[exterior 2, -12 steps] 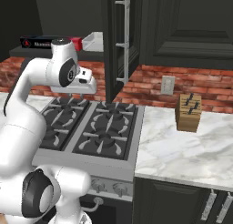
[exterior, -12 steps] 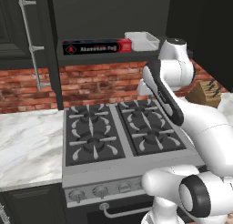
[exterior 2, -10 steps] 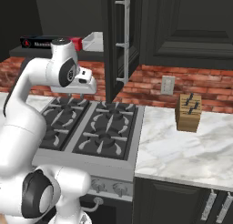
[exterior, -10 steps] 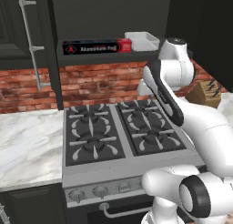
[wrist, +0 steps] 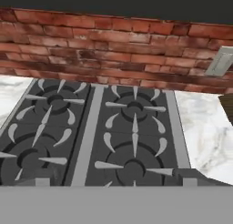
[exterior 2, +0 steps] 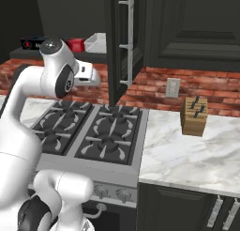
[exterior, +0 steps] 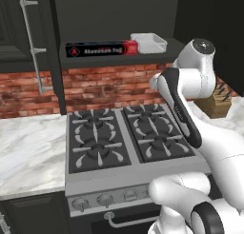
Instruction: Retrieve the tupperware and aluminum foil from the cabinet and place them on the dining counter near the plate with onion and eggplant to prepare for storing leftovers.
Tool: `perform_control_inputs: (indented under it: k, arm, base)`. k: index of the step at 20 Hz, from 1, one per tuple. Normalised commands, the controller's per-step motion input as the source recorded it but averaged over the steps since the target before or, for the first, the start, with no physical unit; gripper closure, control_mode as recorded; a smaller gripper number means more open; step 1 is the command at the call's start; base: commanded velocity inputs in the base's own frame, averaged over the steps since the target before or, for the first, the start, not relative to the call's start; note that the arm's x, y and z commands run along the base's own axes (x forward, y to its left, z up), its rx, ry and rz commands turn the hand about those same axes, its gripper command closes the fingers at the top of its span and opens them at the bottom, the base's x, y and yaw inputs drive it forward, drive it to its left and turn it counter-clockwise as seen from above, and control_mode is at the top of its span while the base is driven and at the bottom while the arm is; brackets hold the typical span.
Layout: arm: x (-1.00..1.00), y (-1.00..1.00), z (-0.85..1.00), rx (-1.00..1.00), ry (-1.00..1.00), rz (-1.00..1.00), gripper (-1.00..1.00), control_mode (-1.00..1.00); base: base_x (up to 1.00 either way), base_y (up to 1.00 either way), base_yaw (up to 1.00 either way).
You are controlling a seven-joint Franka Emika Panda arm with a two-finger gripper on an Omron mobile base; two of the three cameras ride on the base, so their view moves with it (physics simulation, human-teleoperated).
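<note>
Two task items sit on the open cabinet (exterior: 114, 19) shelf above the stove: the aluminum foil (exterior: 101, 49) lies lengthwise at left, red end toward the right, and the tupperware (exterior: 148, 43) sits just beside that red end, touching or nearly so, can't tell which. Left base view, going left to right: cabinet door (exterior: 28, 43) swung open with its silver bar handle, white marble table (exterior: 28, 152) below it, brick backsplash (exterior: 109, 88) behind, four-burner stove (exterior: 126, 140) in the middle, then the white arm with its upper joint raised to about shelf height, right of the tupperware, knife block (exterior: 217, 101) at far right behind the arm. Right base view: foil (exterior 2: 33, 43) and tupperware (exterior 2: 96, 42) on the shelf behind the arm's top joint, the wrist pointing right over the stove (exterior 2: 89, 131), then the second open door (exterior 2: 123, 42) with its handle, wall outlet (exterior 2: 172, 87), knife block (exterior 2: 194, 115) on the marble. Hand view looks down at the stove (wrist: 91, 136) and brick wall (wrist: 113, 45), outlet (wrist: 221, 61) at right. Jaws (wrist: 113, 181): tips spread wide at the bottom corners of the hand view, released, nothing between them, clear above the burners and well apart from both shelf items.
</note>
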Motion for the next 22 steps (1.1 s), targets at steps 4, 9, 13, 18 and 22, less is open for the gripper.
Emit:
perform_control_inputs:
  k: [4, 9, 13, 18, 22]
  arm:
    - [0.02, -0.21, 0.45, 0.00, -0.35, -0.04, -1.00, -1.00]
    - [0.17, -0.09, 0.63, 0.01, -0.22, -0.06, -1.00, -1.00]
    - [0.31, -0.02, 0.76, 0.01, -0.08, -0.10, -1.00, -1.00]
    - [0.39, -0.03, 0.49, 0.01, 0.00, -0.11, -1.00, -1.00]
    - [0.40, -0.04, 0.40, 0.01, 0.00, -0.08, -1.00, -1.00]
  base:
    - [0.00, 0.00, 0.00]
    - [0.00, 0.00, 0.00]
    - [0.00, 0.00, 0.00]
    - [0.00, 0.00, 0.00]
    - [0.00, 0.00, 0.00]
